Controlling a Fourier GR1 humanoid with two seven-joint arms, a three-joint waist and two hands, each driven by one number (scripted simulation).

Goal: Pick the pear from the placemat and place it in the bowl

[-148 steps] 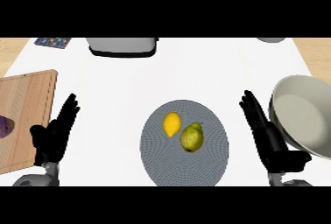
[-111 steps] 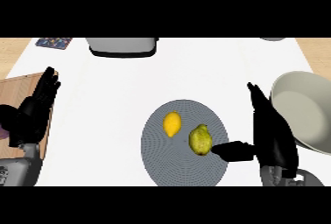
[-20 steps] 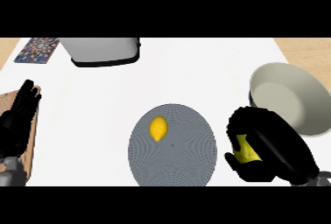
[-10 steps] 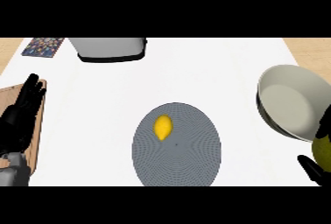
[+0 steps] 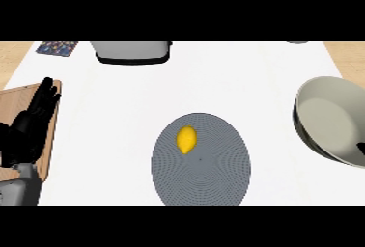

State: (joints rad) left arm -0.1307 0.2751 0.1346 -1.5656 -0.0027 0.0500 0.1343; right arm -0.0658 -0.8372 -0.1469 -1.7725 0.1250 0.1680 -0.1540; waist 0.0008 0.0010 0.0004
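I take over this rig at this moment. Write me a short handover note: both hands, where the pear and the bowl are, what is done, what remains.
Left hand: open, resting with fingers up over the wooden board at the left edge.
Right hand: only a dark sliver shows at the right edge, by the bowl; state cannot be told.
Pear: not visible now; one second ago the right hand held it.
Placemat: carries only the lemon.
Done: pear lifted off the placemat.
Left: find the pear, then release it into the bowl.

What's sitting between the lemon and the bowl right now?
Nothing: in the head view only placemat and bare white counter separate the lemon from the bowl.
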